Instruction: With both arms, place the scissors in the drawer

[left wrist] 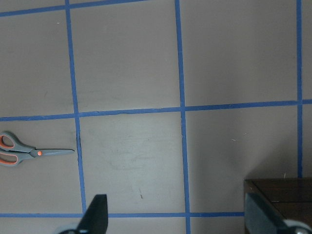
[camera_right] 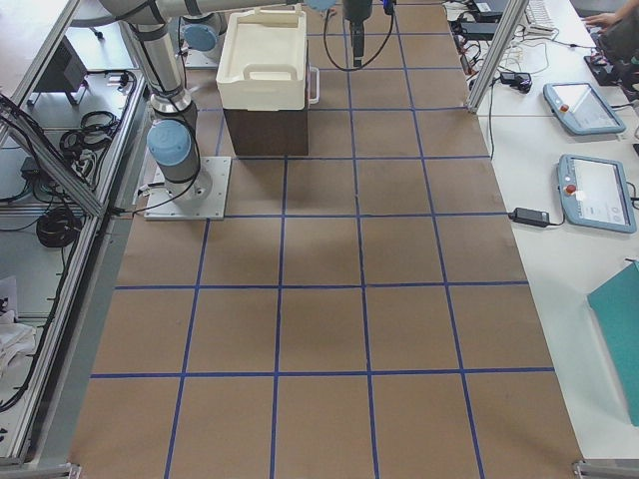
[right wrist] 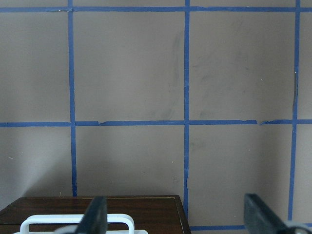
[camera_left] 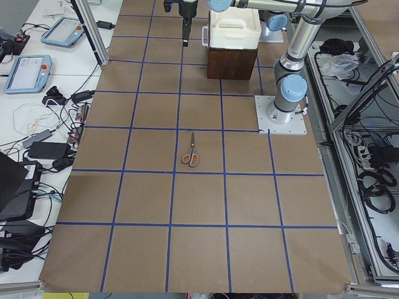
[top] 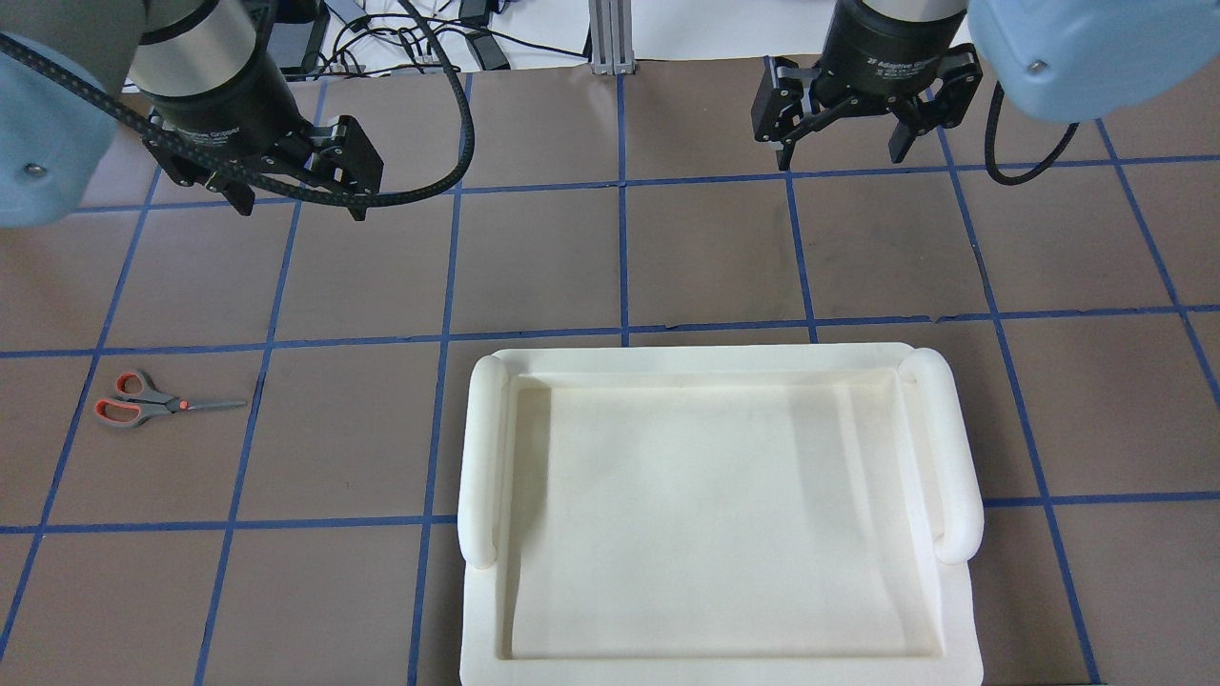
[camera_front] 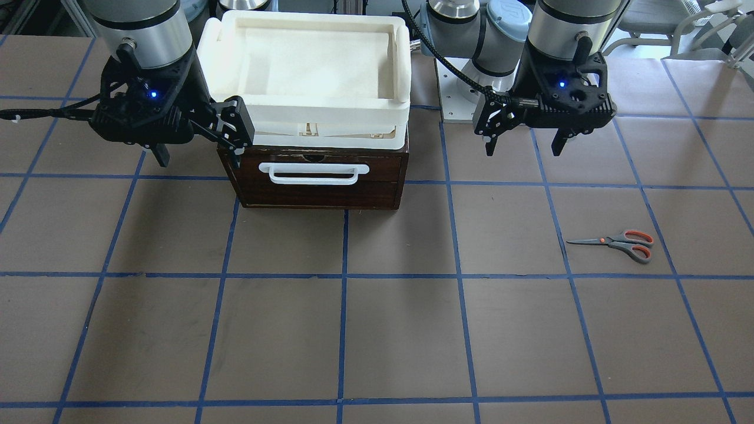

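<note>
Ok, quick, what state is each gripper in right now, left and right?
Left black two-finger gripper: open, holding nothing.
Right black two-finger gripper: open, holding nothing.

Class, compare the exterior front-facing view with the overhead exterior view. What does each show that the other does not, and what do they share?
Only the front-facing view shows the drawer, shut, with its white bar handle, under the tray. Only the overhead view shows cables beyond the far edge of the table. Both show the scissors lying flat on the left arm's side, the tray, and the left gripper and right gripper, both open and empty.
</note>
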Tool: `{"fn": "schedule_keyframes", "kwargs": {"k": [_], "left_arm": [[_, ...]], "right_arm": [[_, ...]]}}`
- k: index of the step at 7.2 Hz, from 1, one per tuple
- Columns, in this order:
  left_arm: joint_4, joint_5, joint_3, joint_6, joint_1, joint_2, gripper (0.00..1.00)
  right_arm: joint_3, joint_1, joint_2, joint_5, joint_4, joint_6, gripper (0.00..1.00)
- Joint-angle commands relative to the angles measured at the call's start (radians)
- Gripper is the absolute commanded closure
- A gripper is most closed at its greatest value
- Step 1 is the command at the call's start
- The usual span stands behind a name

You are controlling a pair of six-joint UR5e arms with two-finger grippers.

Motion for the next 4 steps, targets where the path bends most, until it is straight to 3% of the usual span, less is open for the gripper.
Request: {"fn": "schedule_keyframes", "kwargs": {"k": [1,3,4], "left_arm": [[0.000,0.000,0.000,0.000,0.001,0.000,0.00],[-0.002,0.003,0.002,0.027,0.008,0.008,0.00],[0.000,-0.005,-0.001,0.142,0.033,0.008,0.00]], "right_arm": [[0.002,-0.004,0.005,0.040,-0.005,0.000,0.00],[0.000,-0.006,0.003,0.037,-0.012,-0.001,0.00],[0.000,-0.006,0.003,0.037,-0.014,0.000,0.00]]}}
